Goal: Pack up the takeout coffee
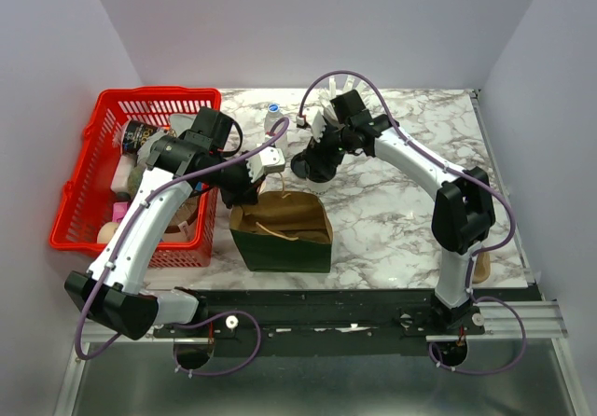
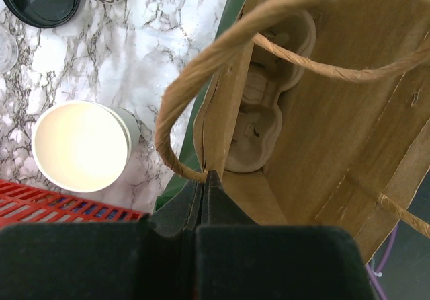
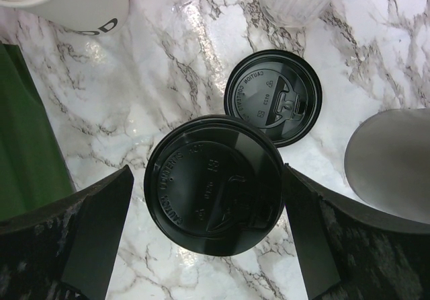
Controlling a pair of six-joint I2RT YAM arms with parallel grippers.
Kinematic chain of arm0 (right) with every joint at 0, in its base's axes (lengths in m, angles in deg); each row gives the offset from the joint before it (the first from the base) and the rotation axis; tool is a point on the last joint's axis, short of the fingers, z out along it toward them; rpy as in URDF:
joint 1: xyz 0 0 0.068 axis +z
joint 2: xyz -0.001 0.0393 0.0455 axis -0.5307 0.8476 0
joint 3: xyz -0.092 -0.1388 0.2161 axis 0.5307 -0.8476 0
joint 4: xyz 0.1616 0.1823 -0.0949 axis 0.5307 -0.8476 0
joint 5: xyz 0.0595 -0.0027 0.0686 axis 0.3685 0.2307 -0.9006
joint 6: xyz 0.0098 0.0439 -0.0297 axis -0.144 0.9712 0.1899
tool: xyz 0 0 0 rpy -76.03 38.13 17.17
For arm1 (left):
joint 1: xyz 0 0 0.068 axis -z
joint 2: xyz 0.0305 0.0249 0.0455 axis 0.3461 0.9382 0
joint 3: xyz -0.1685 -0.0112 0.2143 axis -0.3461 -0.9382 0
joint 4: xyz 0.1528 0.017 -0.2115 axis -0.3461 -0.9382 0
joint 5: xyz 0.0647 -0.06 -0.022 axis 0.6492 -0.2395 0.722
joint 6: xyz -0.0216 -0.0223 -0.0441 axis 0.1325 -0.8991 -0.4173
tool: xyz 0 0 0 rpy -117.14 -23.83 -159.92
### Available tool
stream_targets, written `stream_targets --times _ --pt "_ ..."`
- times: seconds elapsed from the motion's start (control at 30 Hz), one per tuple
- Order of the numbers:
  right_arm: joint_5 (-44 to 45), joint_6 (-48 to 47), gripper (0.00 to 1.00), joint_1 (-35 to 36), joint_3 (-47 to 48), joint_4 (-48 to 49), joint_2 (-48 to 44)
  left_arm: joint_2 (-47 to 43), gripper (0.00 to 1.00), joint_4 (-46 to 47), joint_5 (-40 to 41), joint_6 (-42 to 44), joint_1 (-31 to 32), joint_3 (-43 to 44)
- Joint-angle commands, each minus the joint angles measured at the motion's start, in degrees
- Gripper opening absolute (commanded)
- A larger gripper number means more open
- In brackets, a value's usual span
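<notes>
- One takeout coffee [image 3: 213, 199] stands on the table [image 3: 168, 78], between the wide-open fingers of the right gripper [image 3: 207, 179].
- One spare black lid [image 3: 272, 97] lies just beside it.
- The left gripper [image 2: 205, 189] pinches the edge of the one paper bag [image 2: 322, 145].

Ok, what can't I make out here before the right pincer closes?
- Top view: the takeout coffee is hidden under the right pincer and wrist.
- Right wrist view: its lid hides the cup's wall, so finger contact is unclear.
- Left wrist view: the cup tray in the bag is partly hidden by the bag's wall and handle.
</notes>
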Motion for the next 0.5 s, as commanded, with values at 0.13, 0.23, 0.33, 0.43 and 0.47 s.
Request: stream_targets --times 0.13,0.23,0.33,0.43,0.47 --pt "1.34 -2.89 1.0 0.4 0.63 -1.65 0.4 1.33 0.0 -3.74 1.57 -0.88 0.17 -0.88" --pt "2.14 -3.94 0.99 0.4 0.8 -2.52 0.57 1.33 0.0 -3.65 1.49 -0.88 0.08 -1.14" --pt "2.14 -5.44 0.93 0.4 0.98 -3.66 0.31 1.24 0.0 -3.39 1.31 -0.96 0.08 -1.32" --pt "2.4 -7.28 0.87 0.4 0.37 -4.55 -0.91 1.06 0.0 -2.77 1.05 -1.22 0.0 -1.67" --pt "2.66 -7.98 0.86 0.4 -0.07 -4.64 -1.35 0.98 0.0 -2.42 0.96 -1.23 0.0 -1.93"
